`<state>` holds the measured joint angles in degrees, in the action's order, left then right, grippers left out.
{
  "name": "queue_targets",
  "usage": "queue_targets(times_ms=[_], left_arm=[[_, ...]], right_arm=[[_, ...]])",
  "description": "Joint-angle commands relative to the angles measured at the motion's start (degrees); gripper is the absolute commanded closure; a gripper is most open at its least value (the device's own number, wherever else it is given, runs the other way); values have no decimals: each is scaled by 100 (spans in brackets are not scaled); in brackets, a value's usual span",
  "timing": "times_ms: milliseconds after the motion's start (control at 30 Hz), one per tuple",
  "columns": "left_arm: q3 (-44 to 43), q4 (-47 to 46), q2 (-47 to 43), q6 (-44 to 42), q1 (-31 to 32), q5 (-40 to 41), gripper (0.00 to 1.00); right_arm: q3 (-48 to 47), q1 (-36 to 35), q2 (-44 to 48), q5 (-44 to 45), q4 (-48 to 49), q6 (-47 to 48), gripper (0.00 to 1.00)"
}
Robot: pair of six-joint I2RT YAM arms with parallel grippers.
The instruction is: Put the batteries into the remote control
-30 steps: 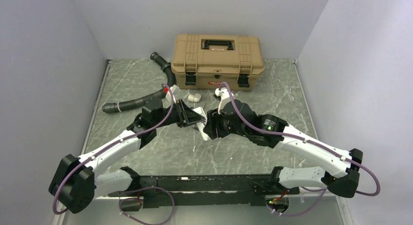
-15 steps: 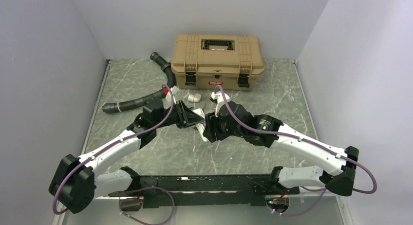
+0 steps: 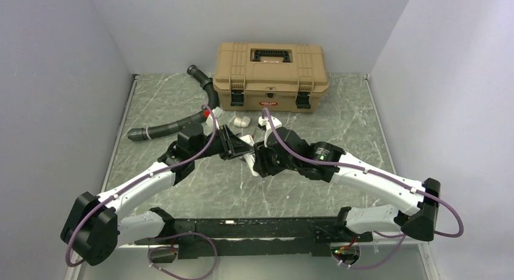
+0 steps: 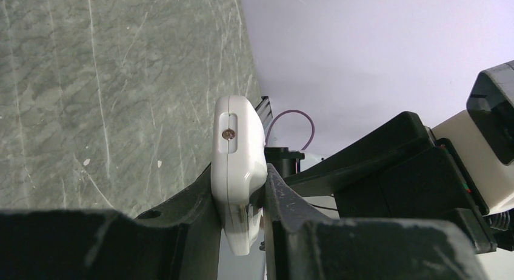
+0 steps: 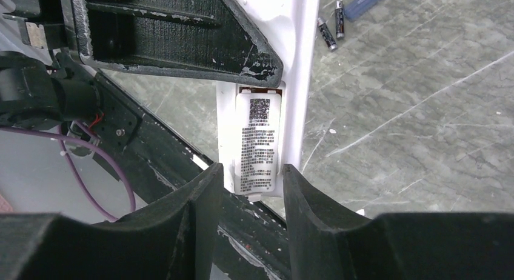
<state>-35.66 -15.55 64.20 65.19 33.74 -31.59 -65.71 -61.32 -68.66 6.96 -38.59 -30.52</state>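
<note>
Remote control (image 4: 236,140) was off the bench (image 4: 91,80), pinched edgewise between the pressed-in fingers of the left claw (image 4: 239,182), at the middle of the top view between the two arms. We judged it was held up like this so that its back faced the other arm and the battery door could be worked while the body was steadied. The right claw (image 5: 251,171) stood at the remote's lower end, one finger on either side of the labelled back panel (image 5: 257,140). Its fingers lay right at the panel's edges, but we could not tell whether they clamped it or only bracketed it. The batteries (image 5: 330,28), two small cells, lay side by side on the bench at the upper right of the right wrist frame, just beside a blue-handled thing (image 5: 363,0). From that we judged loading had not begun and the compartment had first to be opened.

The left wrist view gave us only the remote's thin end, with a small dark emitter in it, and the grip on both flat faces. It showed neither label nor cells. The right wrist view gave both. The top view hid the remote almost wholly under the claws, yet it alone showed the tan toolbox (image 3: 271,68), the black hose (image 3: 176,125) and the stubby white piece (image 3: 242,120) at the upper middle.
</note>
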Motion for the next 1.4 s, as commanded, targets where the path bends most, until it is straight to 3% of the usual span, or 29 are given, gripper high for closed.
queue_targets(times_ms=[0, 1067, 1367], left_arm=[[-55, -282, -163, -23, 19, 10, 100], [-20, -217, -147, -47, 19, 24, 100], [-145, 213, -136, -200, 10, 162, 100]], right_arm=[[42, 10, -4, 23, -61, 28, 59], [6, 10, -50, -68, -17, 289, 100], [88, 7, 267, 181, 156, 305, 100]])
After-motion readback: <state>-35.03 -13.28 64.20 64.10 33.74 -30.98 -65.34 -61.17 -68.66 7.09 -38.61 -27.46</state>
